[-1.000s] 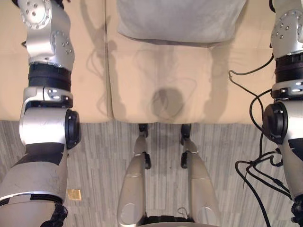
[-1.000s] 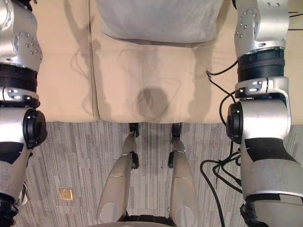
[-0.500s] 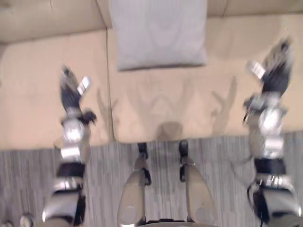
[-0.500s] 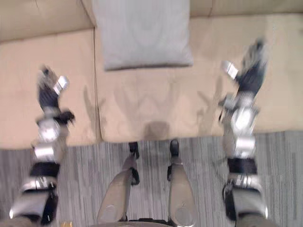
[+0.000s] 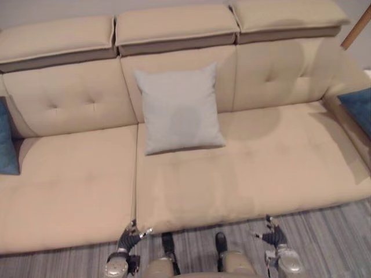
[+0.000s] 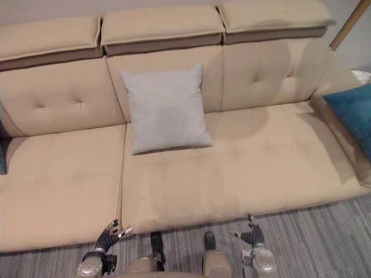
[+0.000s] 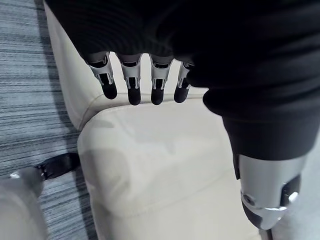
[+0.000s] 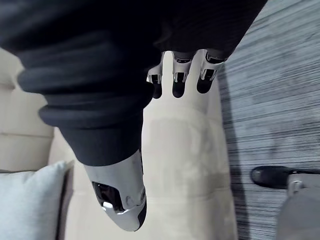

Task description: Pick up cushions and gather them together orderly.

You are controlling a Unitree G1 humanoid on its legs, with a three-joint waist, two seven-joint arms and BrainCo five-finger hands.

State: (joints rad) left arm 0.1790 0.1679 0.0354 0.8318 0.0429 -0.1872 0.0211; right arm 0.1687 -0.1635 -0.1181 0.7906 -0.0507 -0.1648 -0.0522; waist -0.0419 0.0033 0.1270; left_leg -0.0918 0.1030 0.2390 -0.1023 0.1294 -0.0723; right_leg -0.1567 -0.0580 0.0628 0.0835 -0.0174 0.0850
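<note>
**Left eye view:** Your target, the grey cushion (image 5: 177, 110), leans upright against the backrest (image 5: 69, 95) of the beige sofa (image 5: 278, 162), its bottom edge on the middle seat. It lies ahead of both hands and well apart from them, across the full depth of the seat. The left hand (image 5: 130, 237) and right hand (image 5: 271, 236) hang low at the seat's front edge, over the grey striped carpet (image 5: 330, 237). The cushion is near square, so no long axis dictates your grip. It sits left of centre, which puts your left hand somewhat nearer. A left-end blue cushion (image 5: 6, 145) and a right-end blue cushion (image 5: 356, 107) wait at the sofa's two ends, each well apart from the grey one.

**Right eye view:** The same line-up, with bare seat on both sides of the grey cushion. What looks like a wooden pole (image 6: 348, 23) slants in at the far right corner, too cropped to name for sure.

**Left wrist view:** The left hand's fingers (image 7: 131, 82) run straight in a row, thumb apart, holding nothing, above the seat's front lip.

**Right wrist view:** The right hand (image 8: 177, 80) is likewise spread and empty, with the grey cushion showing well apart from it up the seat.
</note>
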